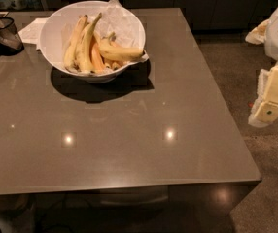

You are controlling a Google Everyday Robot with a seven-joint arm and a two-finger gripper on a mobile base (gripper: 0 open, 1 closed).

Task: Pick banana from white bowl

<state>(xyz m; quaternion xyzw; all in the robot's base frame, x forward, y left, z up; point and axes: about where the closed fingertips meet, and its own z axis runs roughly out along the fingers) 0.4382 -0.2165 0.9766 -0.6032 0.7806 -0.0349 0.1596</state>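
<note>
The white bowl (54, 29) stands on the far left part of the grey table (129, 130), lined with crinkled white paper (121, 18). The banana (120, 53), short, plump and curved with a greenish stem, lies across the right side of the bowl. Longer slim pale bananas (84, 45) and an orange-tinted one (96, 58) lie to its left. My gripper (273, 97), a cream and white body, hangs at the right edge of the view, beyond the table's right side and far from the bowl.
A dark mesh container (3, 33) and a white sheet (32, 30) sit at the table's far left, next to the bowl. Dark cabinets run behind the table. Speckled floor (236, 67) lies to the right of the table edge.
</note>
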